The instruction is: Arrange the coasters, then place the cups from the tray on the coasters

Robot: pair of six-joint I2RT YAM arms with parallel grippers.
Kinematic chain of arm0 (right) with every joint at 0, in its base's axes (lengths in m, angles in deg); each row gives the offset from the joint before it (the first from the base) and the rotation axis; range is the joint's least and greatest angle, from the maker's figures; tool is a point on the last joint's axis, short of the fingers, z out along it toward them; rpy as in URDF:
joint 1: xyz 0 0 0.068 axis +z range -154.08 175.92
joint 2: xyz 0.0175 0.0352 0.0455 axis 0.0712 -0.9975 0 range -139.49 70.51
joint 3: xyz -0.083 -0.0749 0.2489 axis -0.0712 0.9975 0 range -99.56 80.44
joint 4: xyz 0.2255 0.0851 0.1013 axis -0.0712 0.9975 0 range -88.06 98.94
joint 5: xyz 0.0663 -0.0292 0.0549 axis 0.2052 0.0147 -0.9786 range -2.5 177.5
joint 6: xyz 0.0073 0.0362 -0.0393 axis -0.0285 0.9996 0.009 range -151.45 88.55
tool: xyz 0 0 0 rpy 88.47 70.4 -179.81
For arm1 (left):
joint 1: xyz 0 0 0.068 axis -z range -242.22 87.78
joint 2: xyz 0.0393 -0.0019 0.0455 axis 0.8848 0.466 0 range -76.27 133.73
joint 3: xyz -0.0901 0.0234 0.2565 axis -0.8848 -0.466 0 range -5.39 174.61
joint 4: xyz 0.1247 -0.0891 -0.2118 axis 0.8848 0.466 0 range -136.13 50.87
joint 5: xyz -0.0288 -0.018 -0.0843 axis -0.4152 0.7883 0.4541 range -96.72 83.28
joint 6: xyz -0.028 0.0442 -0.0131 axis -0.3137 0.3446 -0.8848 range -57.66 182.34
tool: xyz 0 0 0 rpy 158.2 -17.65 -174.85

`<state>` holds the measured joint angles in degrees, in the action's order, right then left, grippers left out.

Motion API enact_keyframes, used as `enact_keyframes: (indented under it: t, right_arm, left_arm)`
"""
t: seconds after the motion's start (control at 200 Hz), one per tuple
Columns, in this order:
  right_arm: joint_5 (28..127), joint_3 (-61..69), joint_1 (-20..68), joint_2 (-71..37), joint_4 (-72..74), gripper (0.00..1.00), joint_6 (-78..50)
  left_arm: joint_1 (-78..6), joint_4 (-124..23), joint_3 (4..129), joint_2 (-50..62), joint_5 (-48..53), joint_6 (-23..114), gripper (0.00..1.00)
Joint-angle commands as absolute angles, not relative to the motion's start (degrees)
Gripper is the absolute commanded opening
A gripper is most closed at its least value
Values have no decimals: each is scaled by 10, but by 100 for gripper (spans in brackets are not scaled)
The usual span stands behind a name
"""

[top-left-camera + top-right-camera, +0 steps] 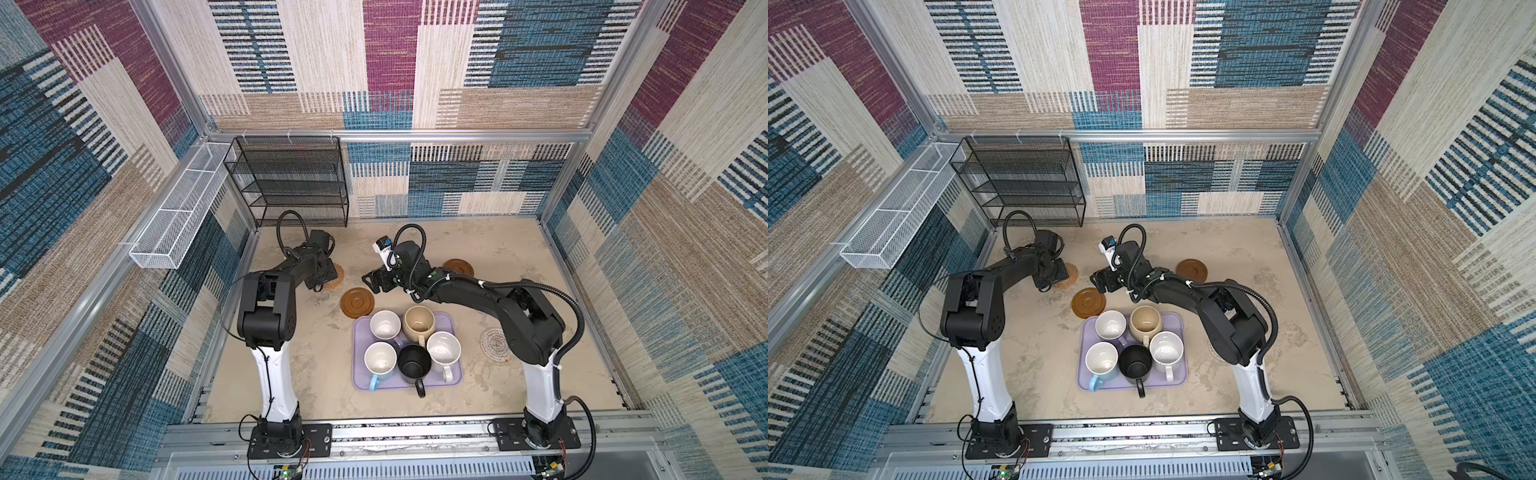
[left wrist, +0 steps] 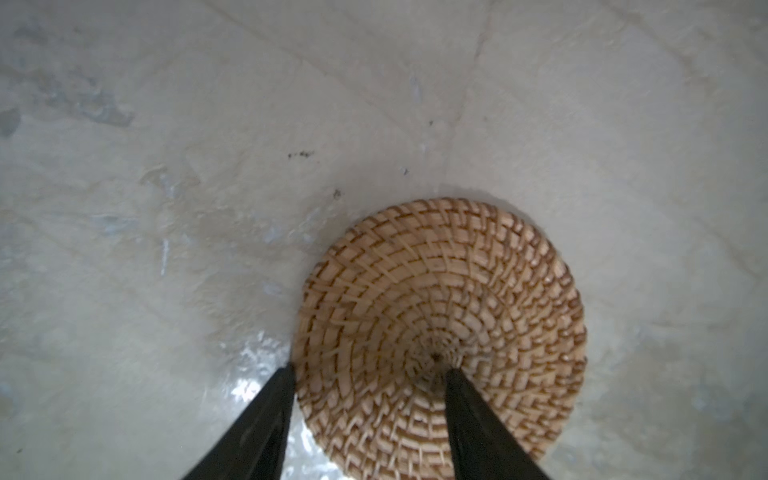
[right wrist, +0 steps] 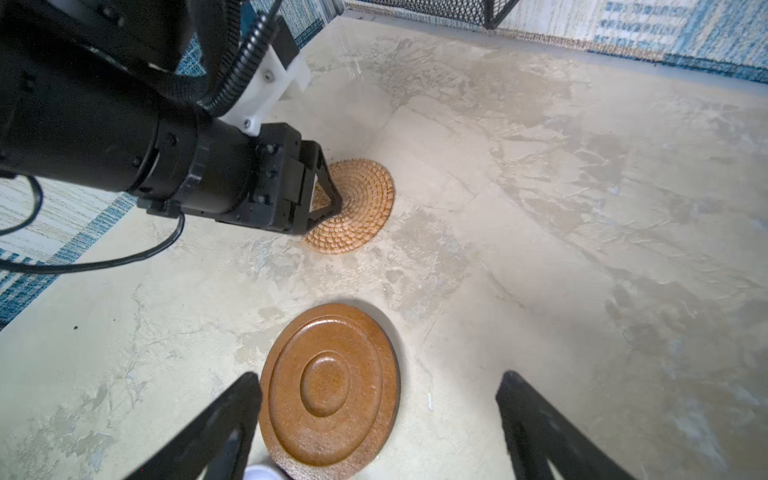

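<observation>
Walls (image 1: 390,62) showing woven patchwork: blue, maroon, beige. Aluminium frame (image 1: 415,135) running along edges. Black mesh rack (image 1: 291,183) standing at back corner of mottled beige worktop (image 1: 519,241). White wire basket (image 1: 174,220) hanging beside it.

I work in a robotics lab cell, not a lived-in room: an aluminium frame (image 1: 374,135) boxes in my tabletop (image 1: 324,374), and patchwork woven fabric (image 1: 540,62) covers every wall. My arms stand on black plates (image 1: 320,436) bolted to a metal rail (image 1: 415,434) along the front edge.
</observation>
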<state>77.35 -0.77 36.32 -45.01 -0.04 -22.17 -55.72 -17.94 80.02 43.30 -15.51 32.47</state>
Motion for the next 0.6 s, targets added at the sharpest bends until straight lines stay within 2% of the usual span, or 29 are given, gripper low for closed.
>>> enact_keyframes:
  t: [0.0, 0.296, 0.591]
  right_arm:
    - [793, -1, 359, -439, -24, 91, -210]
    - [786, 10, 343, -434, -38, 91, -194]
    - [770, 31, 343, -409, -63, 94, -199]
  left_arm:
    - [-556, -154, 818, 449, -163, 324, 60]
    - [-553, -149, 858, 485, -163, 312, 60]
    - [-551, -148, 859, 448, -156, 309, 65]
